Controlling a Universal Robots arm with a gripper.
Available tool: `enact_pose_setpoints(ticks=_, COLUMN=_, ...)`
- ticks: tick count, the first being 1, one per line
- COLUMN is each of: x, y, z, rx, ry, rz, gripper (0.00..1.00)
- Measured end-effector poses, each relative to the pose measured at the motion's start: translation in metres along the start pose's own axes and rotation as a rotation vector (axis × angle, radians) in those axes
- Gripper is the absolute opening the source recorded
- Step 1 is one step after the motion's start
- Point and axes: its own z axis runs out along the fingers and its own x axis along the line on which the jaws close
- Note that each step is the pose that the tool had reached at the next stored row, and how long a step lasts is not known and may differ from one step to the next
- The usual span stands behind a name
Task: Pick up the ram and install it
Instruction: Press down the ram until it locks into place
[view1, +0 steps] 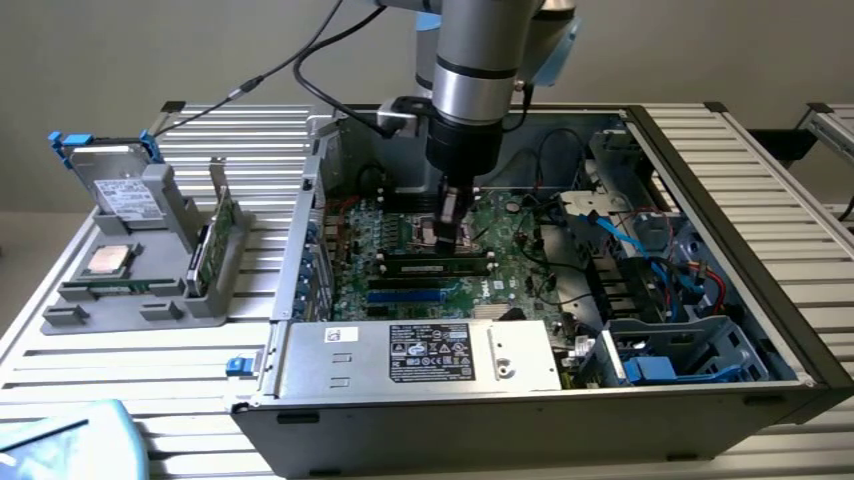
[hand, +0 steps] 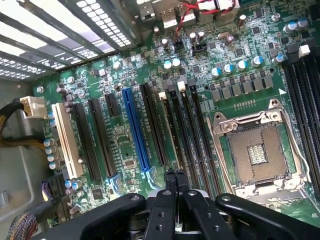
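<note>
1. With my fingers clenched together on nothing, my gripper (view1: 450, 236) hangs over the motherboard (view1: 514, 225) inside the open computer case (view1: 747, 300).
2. The ram (view1: 433, 267) lies seated in a slot just below my fingertips, toward the case's power-supply edge.
3. Its long axis runs parallel to that edge.

Claw (view1: 450, 236) above motherboard (view1: 400, 235) (open centre); cables (view1: 641, 250) crowd exterior view's right, power supply (view1: 414, 355) blocks front.
</note>
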Motion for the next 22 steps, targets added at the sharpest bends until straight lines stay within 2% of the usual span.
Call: enact_pose_setpoints(ticks=22, x=0.0000, y=0.0000, z=0.0000, rx=-0.0390, ry=-0.0143, rz=0.289, gripper=0.10)
